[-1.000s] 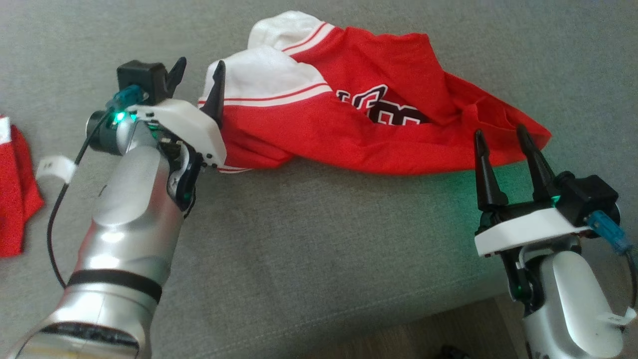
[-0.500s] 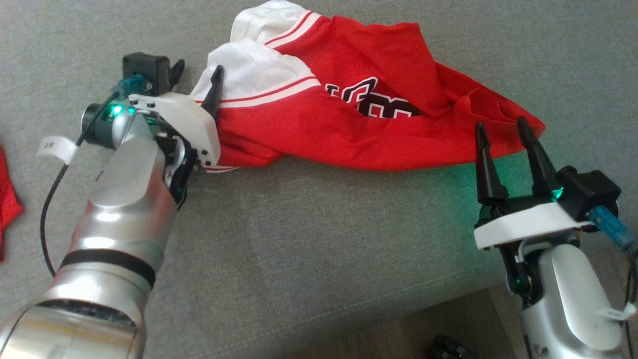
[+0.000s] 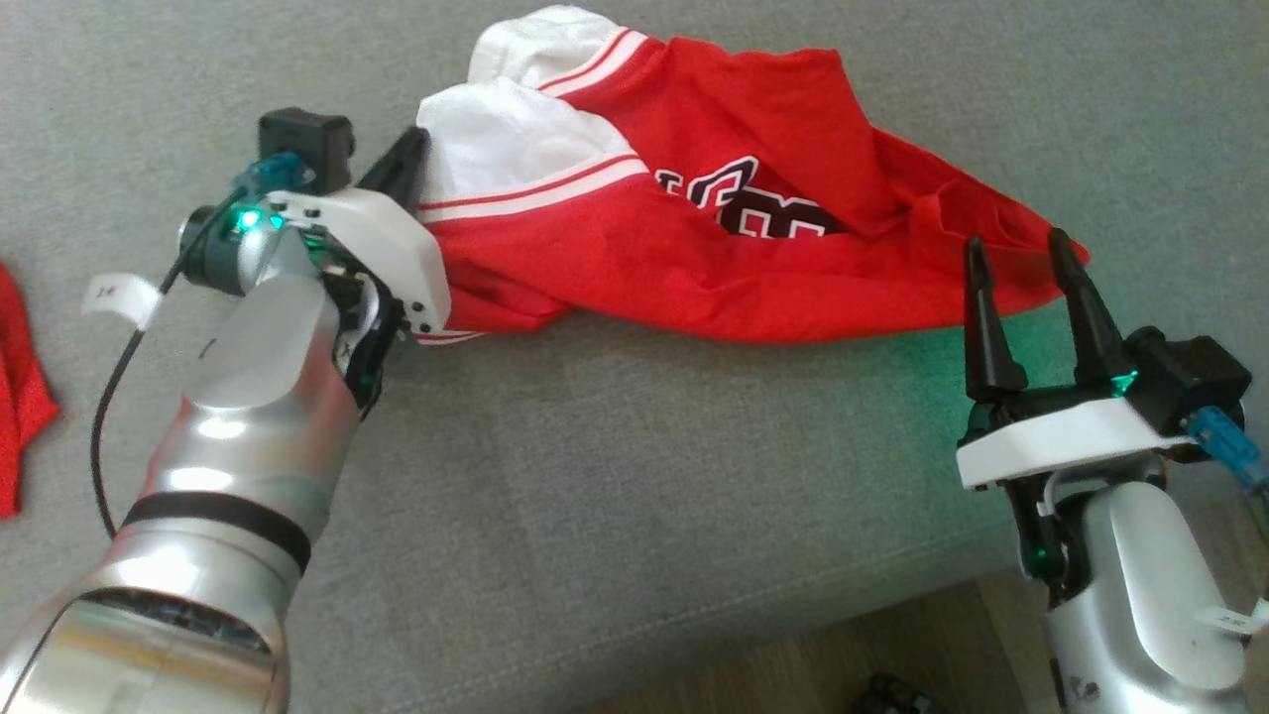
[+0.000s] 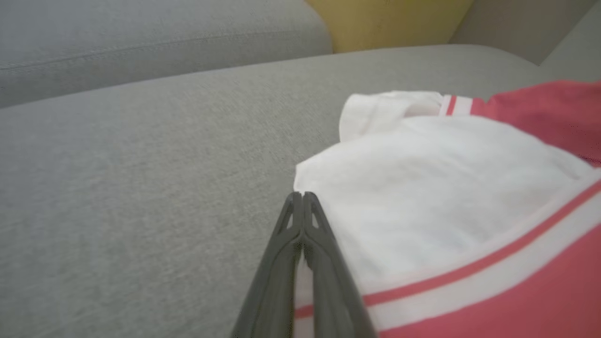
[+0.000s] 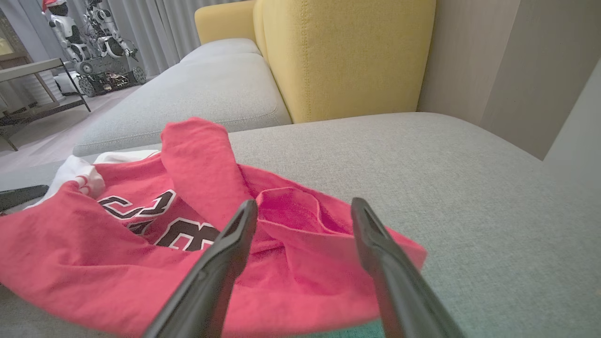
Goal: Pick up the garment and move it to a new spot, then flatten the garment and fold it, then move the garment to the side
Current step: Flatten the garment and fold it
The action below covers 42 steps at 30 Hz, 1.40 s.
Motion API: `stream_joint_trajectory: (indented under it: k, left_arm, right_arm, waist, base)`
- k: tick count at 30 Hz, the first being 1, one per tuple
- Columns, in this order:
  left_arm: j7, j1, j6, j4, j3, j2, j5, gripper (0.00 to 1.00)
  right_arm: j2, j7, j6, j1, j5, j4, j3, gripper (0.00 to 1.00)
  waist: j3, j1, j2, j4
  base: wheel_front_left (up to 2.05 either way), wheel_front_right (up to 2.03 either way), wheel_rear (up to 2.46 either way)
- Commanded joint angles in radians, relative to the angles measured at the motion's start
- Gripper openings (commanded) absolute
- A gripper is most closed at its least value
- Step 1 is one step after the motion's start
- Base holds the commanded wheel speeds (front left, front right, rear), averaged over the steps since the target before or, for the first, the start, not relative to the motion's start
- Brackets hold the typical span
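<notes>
We are over a grey sofa seat point(image 3: 615, 496), a wide cushion with a yellow upholstered back point(image 5: 342, 56) rising behind it and a strip of wooden floor point(image 3: 843, 654) at its near edge.

The jaws of our left gripper point(image 3: 402, 159) are clenched, tips pressed together on the near edge of the garment's point(image 3: 793, 288) white sleeve point(image 3: 506, 139). In the left wrist view a sliver of white and red-striped cloth shows in the slit between the two dark fingers point(image 4: 328, 263), and the sleeve's corner sits just past the tips. The jaws of our right gripper point(image 3: 1016, 248) are released, standing wide apart at the garment's opposite end. In the right wrist view they straddle a raised fold of red cloth point(image 5: 291, 211); we cannot tell whether they touch it.

Between the two grippers the garment lies crumpled across the seat, a red jersey with white sleeves trimmed in red stripes. A second white sleeve point(image 3: 535, 45) is bunched behind the first. Black-and-white lettering point(image 3: 753, 203) shows partly in the middle, tucked under a fold. The red body tapers to a point by our right gripper.

Farther out, another piece of red cloth point(image 3: 20, 397) lies at the left edge of the head view, well apart from the garment. A paper tag point(image 3: 119, 297) hangs on the left arm's cable. Beyond the sofa, the right wrist view shows a white robot point(image 5: 89, 42) before grey curtains.
</notes>
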Motion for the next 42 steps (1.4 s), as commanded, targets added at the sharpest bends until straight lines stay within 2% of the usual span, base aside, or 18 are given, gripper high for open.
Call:
stream_joint_trajectory:
  k: [1, 6, 13, 19, 27, 35, 36, 37, 42]
  left_arm:
    - [-0.029, -0.037, -0.006, -0.039, 0.027, 0.039, -0.014, 0.0]
    - [-0.048, -0.021, 0.022, -0.122, 0.055, 0.048, -0.011, 0.0]
    - [-0.049, 0.122, 0.065, -0.472, 0.122, 0.076, 0.062, 0.0]
    - [-0.049, 0.321, 0.045, -0.703, 0.111, 0.11, 0.146, 0.0]
    - [-0.049, 0.611, 0.02, -0.804, 0.021, 0.168, 0.193, 0.0]
    - [-0.011, 0.758, 0.004, -0.745, -0.105, 0.199, 0.21, 0.0]
    - [-0.01, 0.766, 0.008, -0.737, -0.108, 0.196, 0.208, 0.38]
    - [-0.011, 0.772, 0.018, -0.729, -0.103, 0.191, 0.203, 1.0]
    - [-0.029, 0.778, 0.08, -0.717, -0.038, 0.152, 0.147, 1.0]
  right_arm:
    - [-0.005, -0.014, -0.001, -0.023, -0.006, -0.024, 0.01, 1.0]
    - [-0.005, -0.012, -0.001, -0.023, -0.016, -0.017, -0.014, 1.0]
    - [-0.005, -0.001, -0.001, -0.008, -0.032, -0.006, -0.057, 1.0]
    - [-0.005, 0.014, -0.001, 0.014, -0.039, 0.011, -0.079, 1.0]
    - [-0.005, 0.022, -0.001, 0.053, -0.04, 0.048, -0.109, 1.0]
    - [-0.005, 0.029, -0.001, 0.074, -0.037, 0.077, -0.121, 1.0]
    - [-0.005, 0.031, -0.001, 0.075, -0.036, 0.079, -0.12, 1.0]
    - [-0.005, 0.032, -0.001, 0.076, -0.036, 0.081, -0.12, 1.0]
    - [-0.005, 0.038, -0.001, 0.084, -0.036, 0.086, -0.114, 1.0]
  waist:
    - [-0.017, 0.0, 0.0, 0.015]
    - [-0.058, 0.0, 0.0, 0.055]
    - [-0.128, 0.0, 0.0, 0.134]
    - [-0.198, 0.0, 0.0, 0.188]
    - [-0.276, 0.0, 0.0, 0.236]
    - [-0.325, 0.0, 0.0, 0.25]
    - [-0.329, 0.0, 0.0, 0.25]
    - [-0.333, 0.0, 0.0, 0.25]
    - [-0.357, 0.0, 0.0, 0.248]
  base:
    - [0.0, 0.0, 0.0]
    - [0.0, 0.0, 0.0]
    - [0.0, 0.0, 0.0]
    - [0.0, 0.0, 0.0]
    - [0.0, 0.0, 0.0]
    - [0.0, 0.0, 0.0]
    - [0.0, 0.0, 0.0]
    - [0.0, 0.0, 0.0]
    - [0.0, 0.0, 0.0]
